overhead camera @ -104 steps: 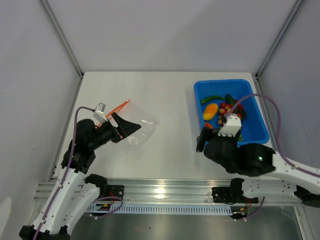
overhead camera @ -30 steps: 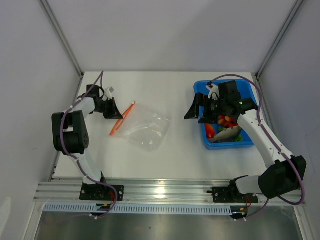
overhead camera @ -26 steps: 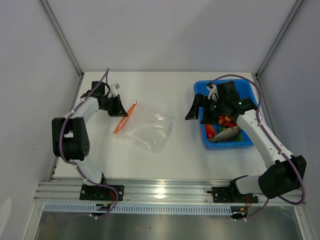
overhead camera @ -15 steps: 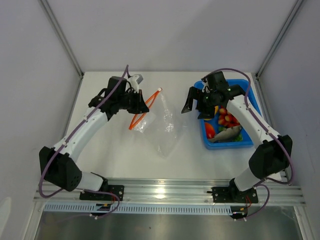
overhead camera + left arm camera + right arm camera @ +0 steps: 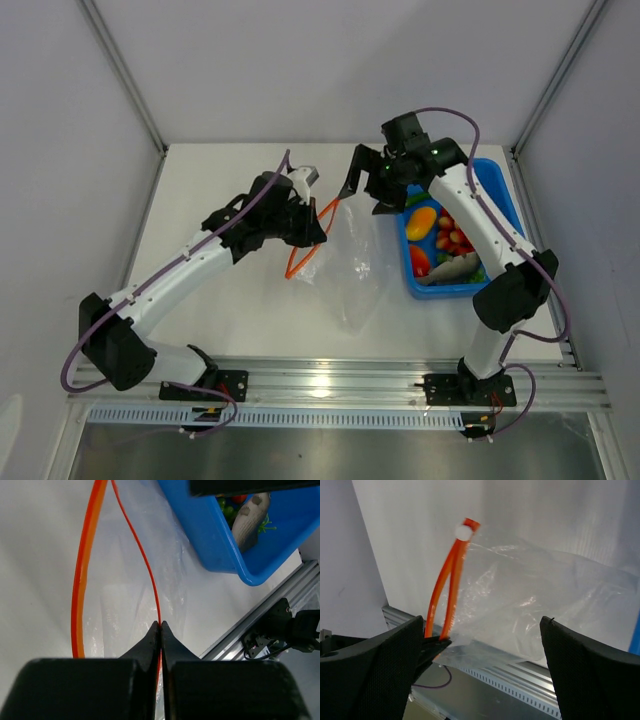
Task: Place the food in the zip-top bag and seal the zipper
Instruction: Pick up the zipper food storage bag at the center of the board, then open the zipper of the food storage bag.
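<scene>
Over the white worktop [image 5: 215,175], the left tool [image 5: 160,626] pinched one lip of the zipper [image 5: 83,580], apparently to hold the zip-top bag [image 5: 355,272] agape for the empty, wide-open right tool [image 5: 366,190].

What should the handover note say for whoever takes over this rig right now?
Left pincer: shut on one lip of the zipper, whose two lips are parted.
Right pincer: open, empty, facing the mouth of the zip-top bag.
Food: all in the blue tub; the bag looks empty.
Done: bag mouth gripped and partly opened.
Left: move the food into the bag, then seal the zipper.
</scene>
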